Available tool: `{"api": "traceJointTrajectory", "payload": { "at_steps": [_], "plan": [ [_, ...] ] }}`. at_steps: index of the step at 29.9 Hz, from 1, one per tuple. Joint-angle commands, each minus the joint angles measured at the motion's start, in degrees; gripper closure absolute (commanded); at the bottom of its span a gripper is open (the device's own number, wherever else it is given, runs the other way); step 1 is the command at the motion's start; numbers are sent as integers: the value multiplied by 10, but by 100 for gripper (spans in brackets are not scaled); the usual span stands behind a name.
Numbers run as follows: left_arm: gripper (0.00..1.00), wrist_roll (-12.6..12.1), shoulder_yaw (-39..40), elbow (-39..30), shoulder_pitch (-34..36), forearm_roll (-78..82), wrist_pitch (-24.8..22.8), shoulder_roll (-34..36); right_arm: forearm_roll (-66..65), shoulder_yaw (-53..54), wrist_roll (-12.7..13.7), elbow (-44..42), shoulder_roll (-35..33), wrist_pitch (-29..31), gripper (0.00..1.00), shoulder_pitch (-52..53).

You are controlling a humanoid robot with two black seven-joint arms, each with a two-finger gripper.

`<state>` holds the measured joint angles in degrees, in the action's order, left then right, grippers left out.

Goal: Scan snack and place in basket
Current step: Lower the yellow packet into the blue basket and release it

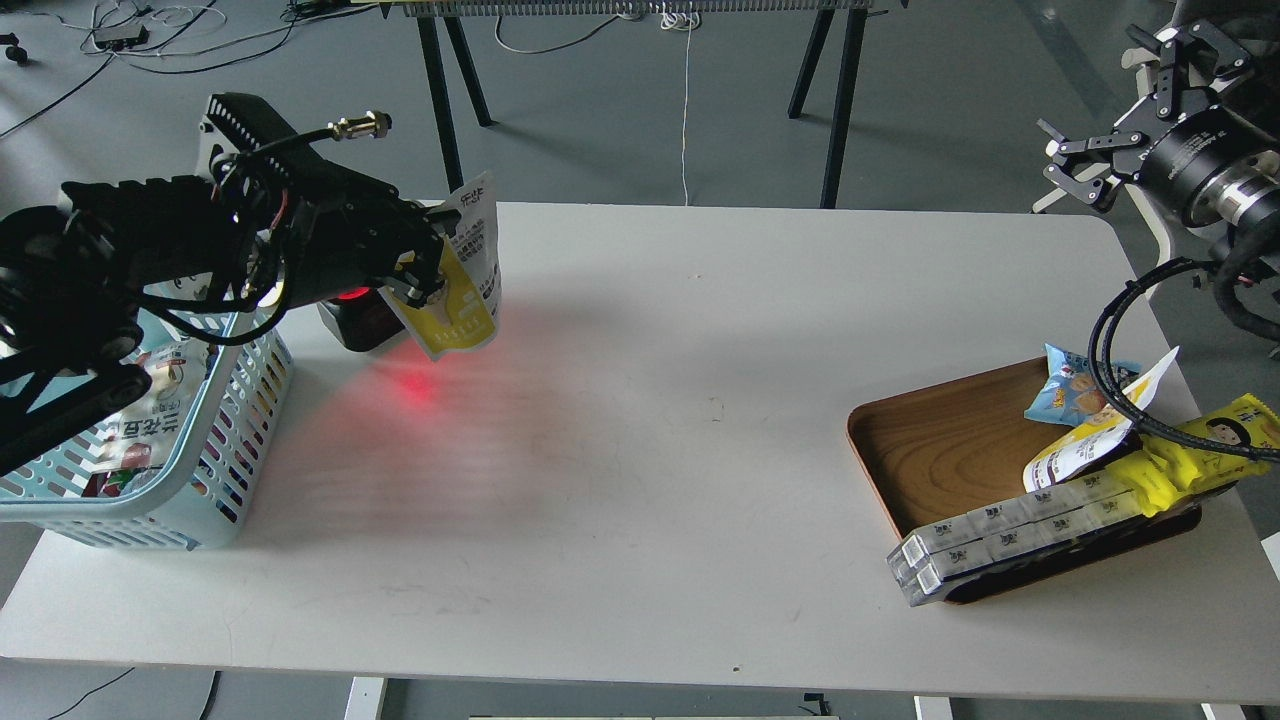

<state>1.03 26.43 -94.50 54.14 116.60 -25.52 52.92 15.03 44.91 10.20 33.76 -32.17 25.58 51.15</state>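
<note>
My left gripper (428, 268) is shut on the snack (468, 285), a small yellow pouch with a white top and dark print, held tilted above the table. Just behind and below it sits a small black scanner (357, 315) that glows red and throws red light on the table. The light-blue slotted basket (235, 440) stands at the table's left edge, partly under my left arm, with other packets inside. My right gripper (1072, 165) is open and empty, raised off the table's far right corner.
A brown wooden tray (940, 440) at the right holds a light-blue snack bag (1068, 395), a yellow-and-white pouch (1085, 445), a long yellow wrapper with a cartoon face (1215, 445) and clear boxed packs (1010, 535). A black cable (1115, 385) loops over the tray.
</note>
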Motion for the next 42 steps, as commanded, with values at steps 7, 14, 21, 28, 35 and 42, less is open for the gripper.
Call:
{"api": "traceJointTrajectory", "payload": {
  "at_steps": [7,14,21,28,35,42],
  "plan": [
    [99,42,92,1,2,-49,3,109,0,-2,0,0,0,1,1,0],
    [99,42,94,22,-2,-133,55,211,0,-1,1,0,0,1,1,0],
    [99,49,49,28,-15,-191,116,295,0,-1,0,1,0,0,1,0],
    [99,56,-24,37,-16,-257,168,340,0,-3,1,0,0,0,1,0],
    [99,73,-109,39,-16,-272,200,361,0,0,1,1,0,0,1,-3],
    [99,86,-191,42,-16,-273,240,363,0,0,1,1,-1,0,1,-9]
  ]
}}
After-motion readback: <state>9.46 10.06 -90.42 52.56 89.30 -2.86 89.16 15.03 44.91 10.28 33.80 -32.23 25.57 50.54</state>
